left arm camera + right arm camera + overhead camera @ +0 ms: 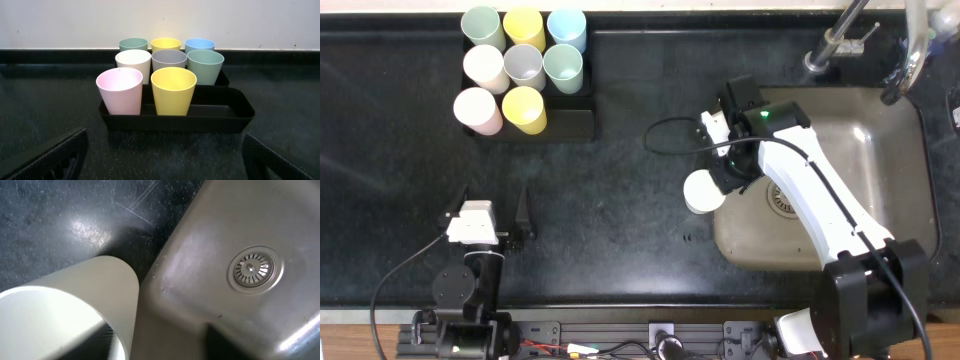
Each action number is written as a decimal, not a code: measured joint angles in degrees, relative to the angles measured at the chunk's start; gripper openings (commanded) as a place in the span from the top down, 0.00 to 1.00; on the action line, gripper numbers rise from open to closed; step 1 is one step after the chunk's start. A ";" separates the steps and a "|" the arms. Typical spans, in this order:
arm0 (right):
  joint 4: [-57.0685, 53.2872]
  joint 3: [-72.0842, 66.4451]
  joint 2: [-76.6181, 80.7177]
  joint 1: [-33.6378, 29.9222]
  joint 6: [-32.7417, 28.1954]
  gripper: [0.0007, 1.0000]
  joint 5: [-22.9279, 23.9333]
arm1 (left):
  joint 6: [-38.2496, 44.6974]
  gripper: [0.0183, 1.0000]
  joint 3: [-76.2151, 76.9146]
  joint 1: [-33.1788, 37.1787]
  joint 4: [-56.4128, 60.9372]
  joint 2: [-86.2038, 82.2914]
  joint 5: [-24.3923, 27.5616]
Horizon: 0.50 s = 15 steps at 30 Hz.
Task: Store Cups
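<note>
Cups [524,65] in the black tray [584,130] at the upper left of the top view come to eight: two yellow, two green, and one each of blue, white, grey and pink. They stand upright in rows of three. That leaves one slot [566,110] bare at the tray's lower right corner, which I'd guess is meant for the ninth. That ninth is the cream cup [701,193], with the right gripper [713,184] closing on it just right of centre, over the left rim of the sink [880,150] (to grip it by its wall for carrying across, I reckon). Left gripper [495,213] sits at lower left, fingers spread wide, holding nothing, facing the tray.
</note>
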 measured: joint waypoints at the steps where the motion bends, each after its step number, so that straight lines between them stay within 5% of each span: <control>1: 0.11 0.00 0.00 0.00 -0.02 0.95 -0.02 | 0.00 0.00 0.00 0.00 0.00 0.00 0.02; 15: -3.48 5.60 0.74 1.66 2.43 0.96 -2.67 | 0.02 0.00 0.00 0.00 -0.02 0.02 0.00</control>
